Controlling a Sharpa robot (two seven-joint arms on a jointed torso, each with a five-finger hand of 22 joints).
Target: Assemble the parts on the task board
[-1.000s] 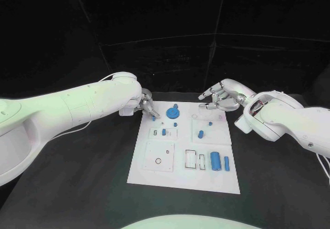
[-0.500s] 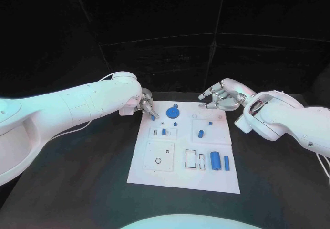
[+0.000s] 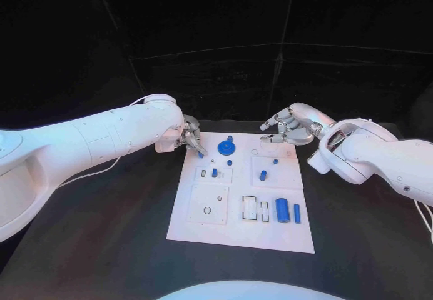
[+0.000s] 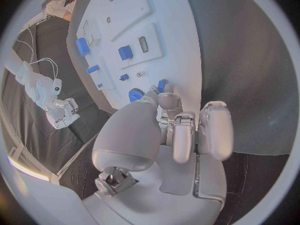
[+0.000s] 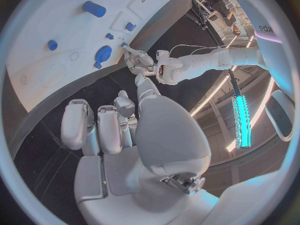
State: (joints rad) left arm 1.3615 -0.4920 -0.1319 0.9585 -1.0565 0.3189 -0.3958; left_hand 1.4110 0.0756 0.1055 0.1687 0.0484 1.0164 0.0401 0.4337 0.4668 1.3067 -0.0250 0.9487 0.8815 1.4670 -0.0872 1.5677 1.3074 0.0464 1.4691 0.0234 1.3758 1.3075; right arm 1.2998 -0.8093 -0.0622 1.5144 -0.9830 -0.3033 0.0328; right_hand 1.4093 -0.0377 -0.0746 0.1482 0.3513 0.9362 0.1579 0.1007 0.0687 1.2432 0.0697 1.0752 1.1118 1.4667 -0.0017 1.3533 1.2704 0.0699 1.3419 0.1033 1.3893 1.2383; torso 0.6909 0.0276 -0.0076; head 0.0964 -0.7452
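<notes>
1. we see the black table (image 3: 108, 237) spanning the field below both arms.
2. we see the left arm (image 3: 81, 150) entering from the left of the head view and the right arm (image 3: 379, 159) entering from the right, each reaching toward the far end of the table.
3. the task board (image 3: 203, 222), a white plate, lies lengthwise in the middle of the table; its far corners sit just beside the two hands.
4. the left hand (image 3: 189, 139) sits at the far left corner of the board; in the left wrist view its fingers (image 4: 181, 135) are curled in, and two fingertips meet on a small blue part (image 4: 162, 86) at the board's edge. we read this as a pinch on that part.
5. the right hand (image 3: 289, 130) hangs over the far right corner of the board; in the right wrist view its fingers (image 5: 94, 127) are bent and apart with nothing between them, so we read it as holding nothing.
6. a blue round gear-like part (image 3: 226, 148) sits near the far edge of the board, between the two hands.
7. a blue cylinder (image 3: 282, 210) lies near the right edge of the board's near half, with a thin blue bar (image 3: 297, 214) just beside it.
8. a blue block (image 3: 263, 176) stands mid-board on the right, and a small blue peg (image 3: 214, 172) stands mid-board on the left.
</notes>
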